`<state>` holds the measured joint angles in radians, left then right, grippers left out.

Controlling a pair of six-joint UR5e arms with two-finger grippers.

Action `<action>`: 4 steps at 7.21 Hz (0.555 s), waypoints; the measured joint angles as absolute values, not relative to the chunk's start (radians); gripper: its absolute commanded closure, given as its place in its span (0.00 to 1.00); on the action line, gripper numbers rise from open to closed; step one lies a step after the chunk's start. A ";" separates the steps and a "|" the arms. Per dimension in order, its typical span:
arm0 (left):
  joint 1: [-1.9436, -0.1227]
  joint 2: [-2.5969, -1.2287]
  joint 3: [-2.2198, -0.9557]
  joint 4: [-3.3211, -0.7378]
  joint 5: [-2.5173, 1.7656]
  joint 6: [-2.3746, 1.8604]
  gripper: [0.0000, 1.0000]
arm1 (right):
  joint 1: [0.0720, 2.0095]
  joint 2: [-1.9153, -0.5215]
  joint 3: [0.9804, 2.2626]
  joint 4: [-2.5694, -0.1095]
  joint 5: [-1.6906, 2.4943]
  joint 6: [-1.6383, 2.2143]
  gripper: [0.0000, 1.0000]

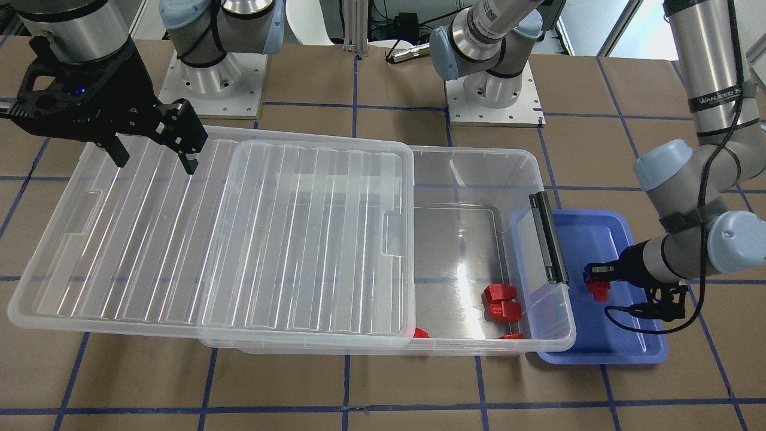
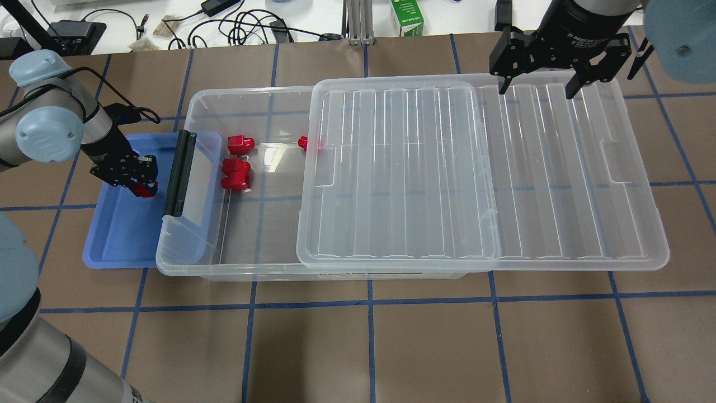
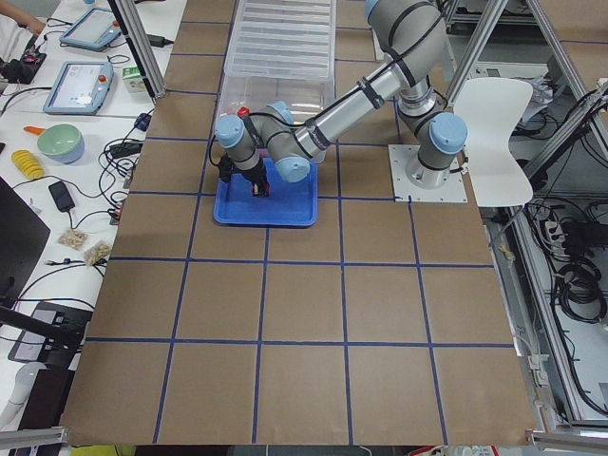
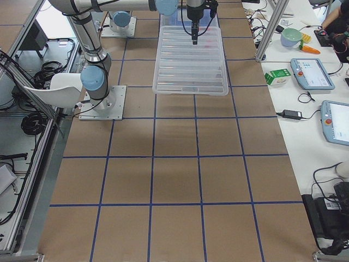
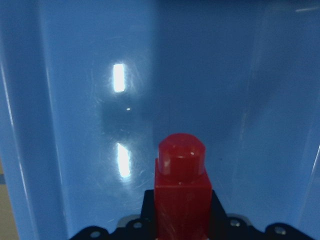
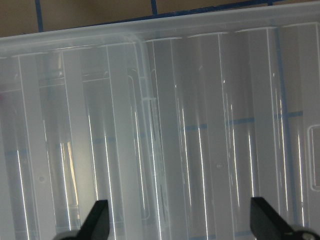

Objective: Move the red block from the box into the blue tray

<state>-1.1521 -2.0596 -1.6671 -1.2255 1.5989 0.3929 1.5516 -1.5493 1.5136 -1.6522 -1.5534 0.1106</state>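
Left gripper point(image 1: 596, 276) was clamped on the red block's point(image 5: 181, 190) square head, low over the blue tray point(image 1: 589, 233); looked light, rigid, slick plastic. Right gripper point(image 1: 154, 158) fingers apart above lid point(image 1: 287, 239)

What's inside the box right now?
The box holds four loose red pieces at its open end, one half under the lid edge. The ribbed lid covers the rest; no red shows through, but I can't be sure.
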 measured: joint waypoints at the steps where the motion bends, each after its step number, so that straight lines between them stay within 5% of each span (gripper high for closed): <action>1: -1.152 -2.063 -1.673 -1.228 1.600 0.397 0.22 | 1.550 -1.549 1.513 -1.651 -1.554 0.110 0.00; 4: -1.152 -2.075 -1.676 -1.224 1.606 0.403 0.11 | 1.548 -1.549 1.512 -1.651 -1.554 0.109 0.00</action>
